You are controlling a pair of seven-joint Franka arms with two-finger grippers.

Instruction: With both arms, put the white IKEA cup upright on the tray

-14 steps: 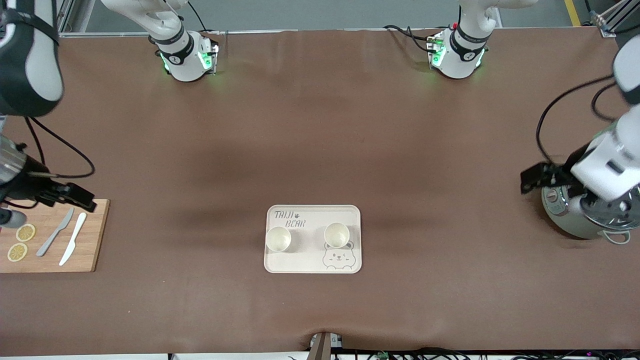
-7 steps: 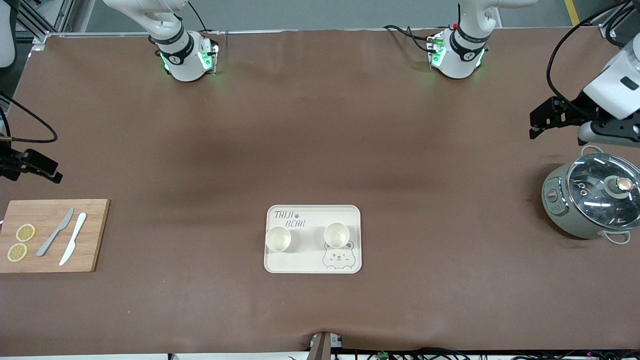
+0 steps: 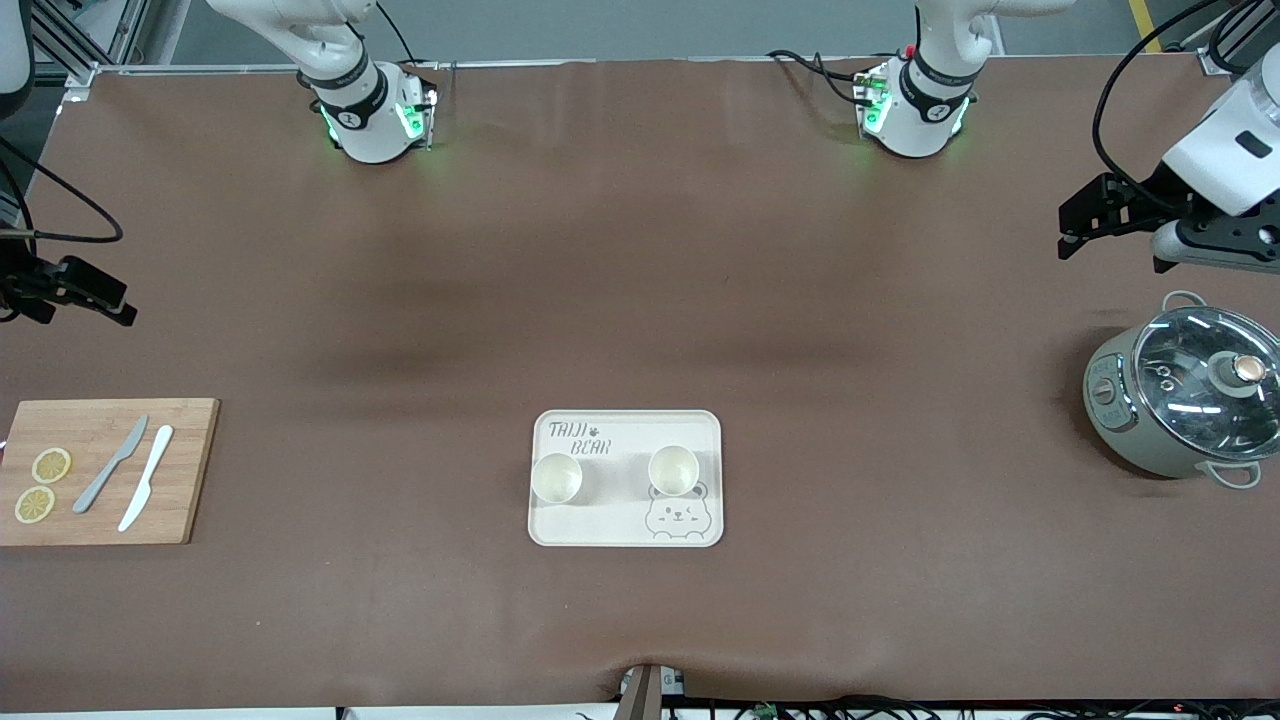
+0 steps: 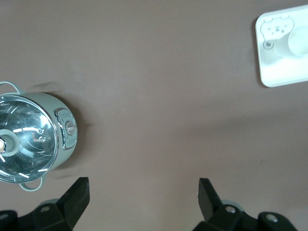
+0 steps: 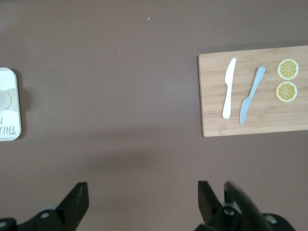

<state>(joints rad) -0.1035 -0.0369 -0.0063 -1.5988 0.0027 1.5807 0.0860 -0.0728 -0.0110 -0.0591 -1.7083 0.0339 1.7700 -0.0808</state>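
Two white cups stand upright on the tray (image 3: 625,478), mouths up: one cup (image 3: 556,478) toward the right arm's end of the tray beneath the lettering, the other cup (image 3: 673,469) toward the left arm's end, just above the printed bear face. Neither cup touches the other. The tray lies in the middle of the table, nearer the front camera than both arm bases. The left gripper (image 3: 1085,218) hangs over bare cloth at the left arm's end of the table, close to the lidded pot (image 3: 1185,402); its fingers are spread and hold nothing, as the left wrist view shows (image 4: 143,195). The right gripper (image 3: 95,290) hangs over bare cloth at the right arm's end, close to the cutting board (image 3: 180,420) with its knives and lemon slices; its fingers are likewise spread and empty (image 5: 143,196). Both grippers are well apart from the tray, about equally so, each on its own side. Judged from this layout, the placing looks complete and no cup calls for a reach.
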